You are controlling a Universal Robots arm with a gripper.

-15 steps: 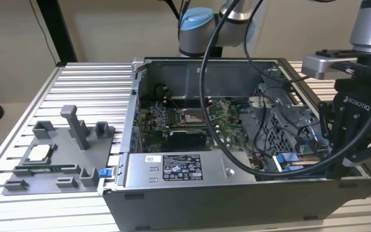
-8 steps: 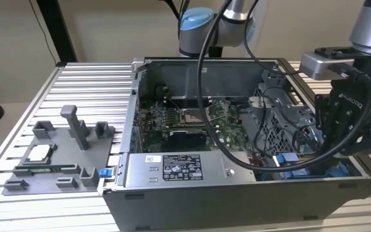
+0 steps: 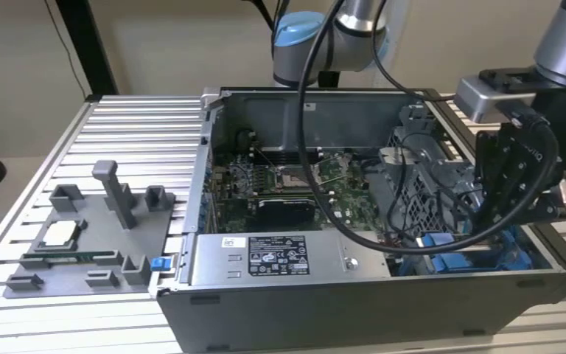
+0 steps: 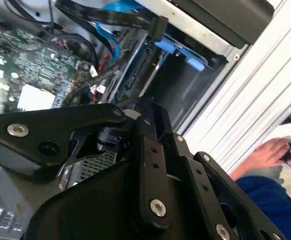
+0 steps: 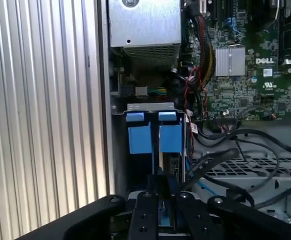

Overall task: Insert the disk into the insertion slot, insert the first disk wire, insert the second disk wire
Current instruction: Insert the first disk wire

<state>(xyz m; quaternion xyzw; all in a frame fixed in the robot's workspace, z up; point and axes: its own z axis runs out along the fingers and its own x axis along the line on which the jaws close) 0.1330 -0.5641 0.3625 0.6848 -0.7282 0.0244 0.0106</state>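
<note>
Your claw (image 3: pixel 474 225) hangs low inside the open computer case (image 3: pixel 362 310), in its near corner toward the exterior view's right; in the first wrist view the claw (image 5: pixel 158 192) sits just over the disk (image 5: pixel 140 137), whose bright blue frame shows end-on as two blue tabs side by side; the claw is clenched. The disk sits in the insertion slot (image 5: pixel 150 106), the grey metal bay hard against the case's side wall; black wires (image 5: pixel 250 134) loop loose just beside it, over a perforated metal cage. The motherboard (image 3: pixel 283 184) lies farther in, toward the exterior view's left of the claw; the grey power-supply box (image 3: pixel 263 258) with its white label runs along the near wall. The case rests on a ribbed table (image 3: pixel 135 125); a grey fixture (image 3: pixel 86 243) lies on it at the exterior view's left, apart from the case. In the second wrist view a person's hand (image 4: pixel 275 152) with a blue sleeve (image 4: pixel 270 200) shows past the table's ribs.
</note>
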